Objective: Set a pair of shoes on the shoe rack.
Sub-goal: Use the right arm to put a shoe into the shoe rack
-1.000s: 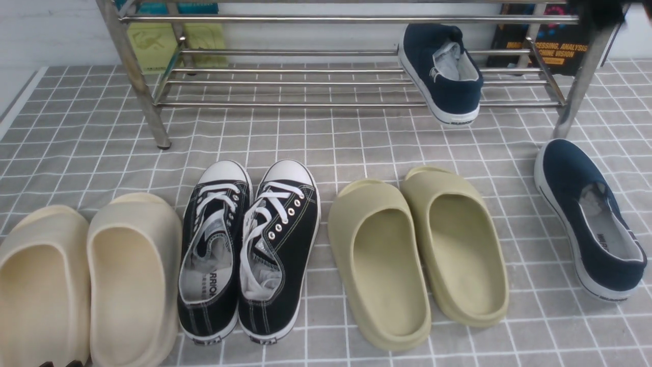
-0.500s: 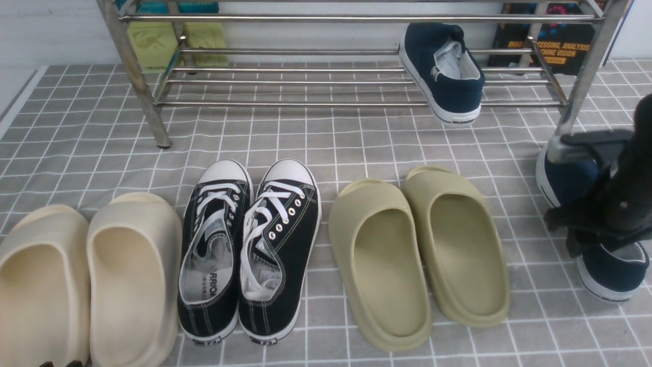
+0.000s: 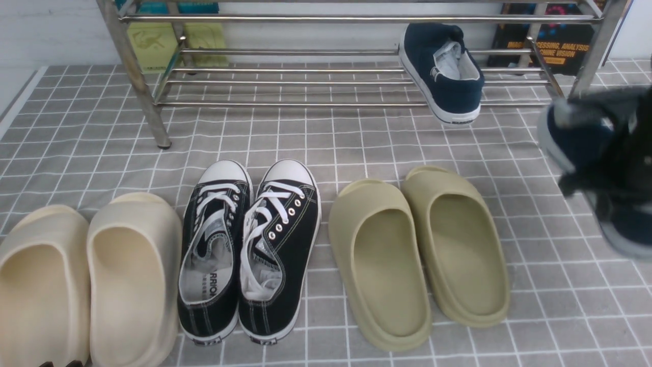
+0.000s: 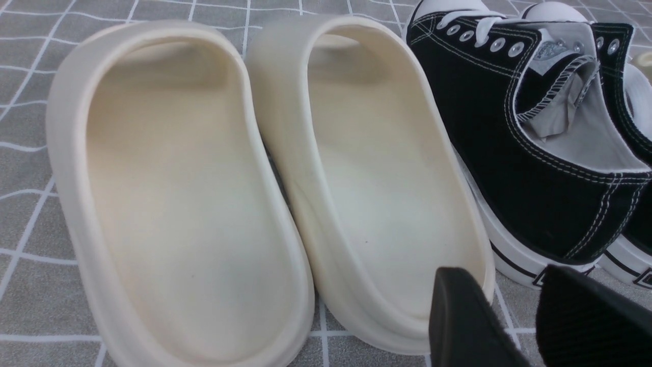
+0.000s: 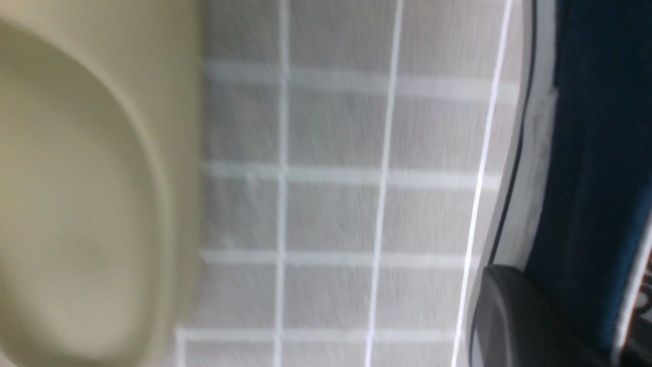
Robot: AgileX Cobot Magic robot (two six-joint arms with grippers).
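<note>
**Shoe rack** (image 3: 285, 104): silver tube rails at the far edge of the grey checked mat (image 3: 356, 142). An open band of mat runs between it and the front row of footwear.
**Racked navy shoe** (image 3: 443, 76): lies across the lower rails near the right end, heel overhanging the front rail. The rails to its left are free.
**Held navy shoe** (image 3: 575, 142): blurred at the front view's right edge, in front of the rack's right leg.
**Right gripper** (image 3: 611, 173): closed on this shoe. Only the right wrist view shows a finger (image 5: 509, 316) against the white sole band, with a strip of mat separating it from the olive slides (image 3: 417, 255).
**Left gripper** (image 4: 507, 290): the left wrist view shows its jaws, apart and empty, over the heel of the cream slides (image 4: 356, 178), beside the black lace-ups (image 4: 509, 153).
</note>
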